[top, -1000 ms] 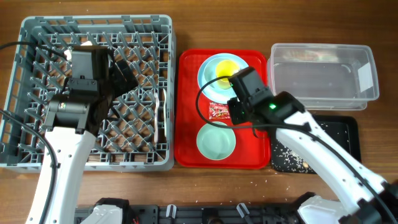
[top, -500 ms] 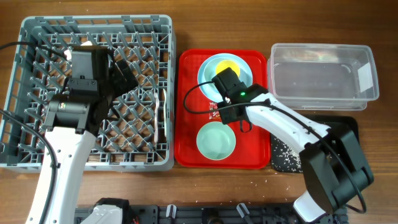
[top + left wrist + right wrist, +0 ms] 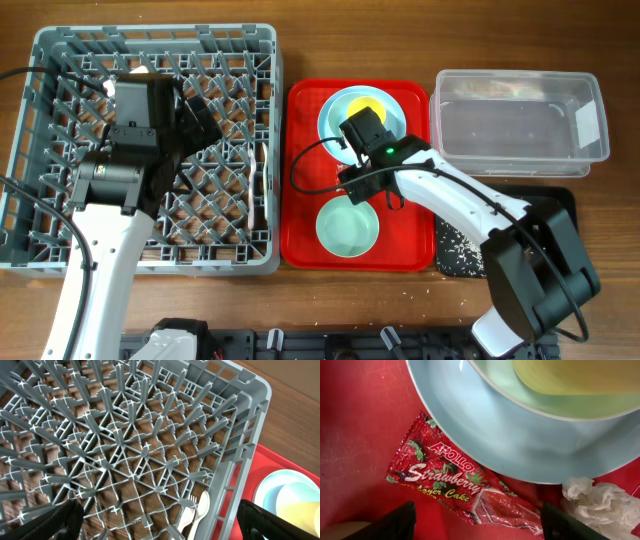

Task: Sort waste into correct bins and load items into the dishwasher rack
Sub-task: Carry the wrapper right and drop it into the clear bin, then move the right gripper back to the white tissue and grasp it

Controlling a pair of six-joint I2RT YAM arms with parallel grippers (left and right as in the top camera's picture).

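My right gripper (image 3: 362,178) (image 3: 480,527) is open, low over the red tray (image 3: 300,200), its fingers either side of the red-and-silver wrapper (image 3: 455,485). The crumpled white napkin (image 3: 600,500) lies just right of the wrapper. The light blue plate (image 3: 335,115) (image 3: 520,435) holds a pale green bowl (image 3: 520,385) with the yellow cup (image 3: 365,105) in it. Another green bowl (image 3: 347,227) sits at the tray's near end. My left gripper (image 3: 195,120) (image 3: 160,530) is open and empty above the grey dishwasher rack (image 3: 60,40). The white spoon (image 3: 202,505) and fork (image 3: 190,510) lie in the rack by its right wall.
The clear tub (image 3: 520,115) stands at the back right. The black tray (image 3: 550,215) in front of it holds rice-like scraps (image 3: 465,250). My right arm crosses over the black tray's middle and right part.
My right gripper has swung left from the red tray's right side and come down over the wrapper. The left arm has not moved.
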